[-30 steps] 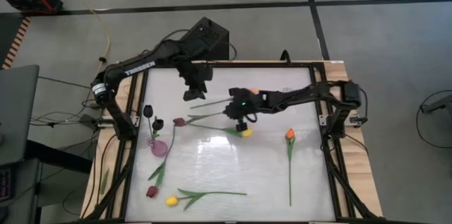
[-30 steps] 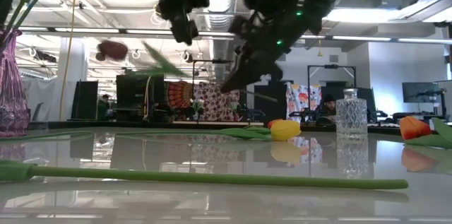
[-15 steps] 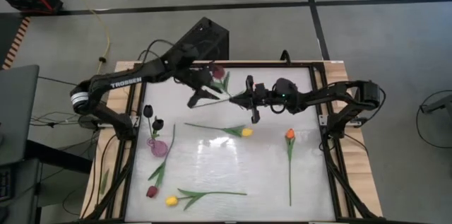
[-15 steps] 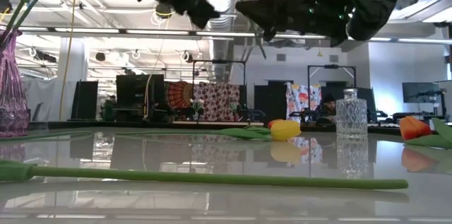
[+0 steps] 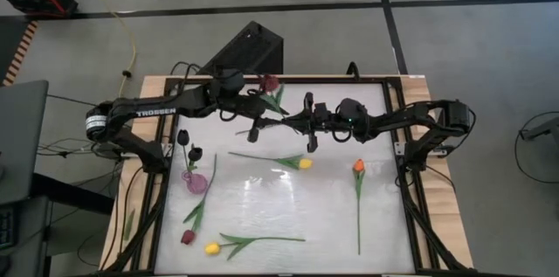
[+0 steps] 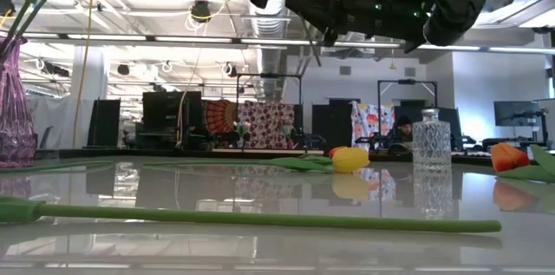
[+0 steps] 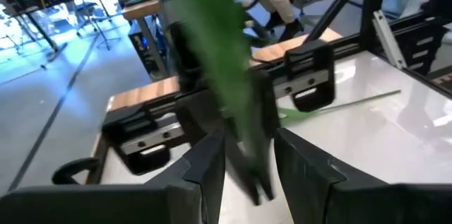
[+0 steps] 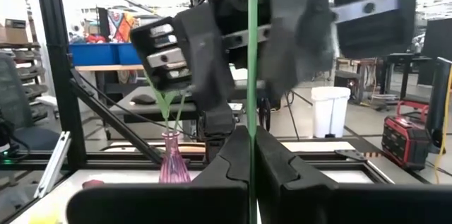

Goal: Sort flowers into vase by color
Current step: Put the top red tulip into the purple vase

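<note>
- From above, both arms meet over the far half of the table. The right gripper (image 5: 307, 122) is clenched on the green stem of a maroon tulip (image 5: 271, 82), whose head sticks out toward the far edge, past the left gripper (image 5: 258, 124).
- The left gripper sits just beside the right one, its fingers on either side of the same stem; whether they actually pinch it I cannot tell.
- Elsewhere on the white table (image 5: 384, 225) lie a yellow tulip (image 5: 303, 162) near the middle, an orange tulip (image 5: 358, 165) to the right, and a red and a yellow one by the near left corner. A pink vase (image 5: 194, 181) stands at the left with dark flowers in it.
- From table height, both grippers hang high above the surface; a clear glass vase (image 6: 430, 141) stands at the right, the pink one at the far left.
- The left wrist view shows a blurred green leaf running between its two dark fingers (image 7: 212, 171).
- The right wrist view shows the stem upright, pinched between its closed fingers (image 8: 235, 155), with the left gripper straddling it higher up.
</note>
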`<action>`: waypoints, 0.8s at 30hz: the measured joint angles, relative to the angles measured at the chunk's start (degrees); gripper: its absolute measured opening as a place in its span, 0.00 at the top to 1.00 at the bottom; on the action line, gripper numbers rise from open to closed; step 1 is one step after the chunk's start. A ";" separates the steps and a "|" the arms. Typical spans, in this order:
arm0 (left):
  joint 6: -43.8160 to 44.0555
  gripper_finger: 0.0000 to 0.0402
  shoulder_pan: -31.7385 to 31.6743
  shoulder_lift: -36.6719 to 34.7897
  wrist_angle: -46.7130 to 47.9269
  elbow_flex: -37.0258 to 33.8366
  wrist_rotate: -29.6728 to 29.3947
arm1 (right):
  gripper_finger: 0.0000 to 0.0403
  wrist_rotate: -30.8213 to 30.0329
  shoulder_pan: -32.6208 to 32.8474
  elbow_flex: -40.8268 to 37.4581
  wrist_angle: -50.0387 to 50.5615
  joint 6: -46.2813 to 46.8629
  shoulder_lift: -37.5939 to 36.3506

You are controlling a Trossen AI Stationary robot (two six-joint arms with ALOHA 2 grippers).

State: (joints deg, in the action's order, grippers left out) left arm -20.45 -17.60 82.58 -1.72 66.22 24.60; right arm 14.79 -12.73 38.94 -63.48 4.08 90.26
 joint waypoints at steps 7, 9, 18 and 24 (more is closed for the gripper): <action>2.19 0.75 -0.11 -2.67 1.23 0.00 -2.94 | 0.93 -0.08 0.00 0.00 -0.61 -0.98 0.00; 2.21 0.79 -0.11 -3.09 1.10 0.00 -3.45 | 0.93 -0.07 0.00 0.00 -1.34 -1.06 0.02; 2.33 0.99 -0.03 -3.03 0.82 0.00 -3.35 | 0.93 -0.07 0.00 0.00 -2.78 -1.07 0.02; 3.12 1.00 0.00 -3.03 0.84 0.00 -1.61 | 0.93 -0.02 0.00 0.00 -2.82 -1.07 0.02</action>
State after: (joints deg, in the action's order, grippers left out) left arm -17.32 -17.60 79.55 -0.88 66.22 22.99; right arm 14.76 -12.73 38.94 -66.30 3.01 90.28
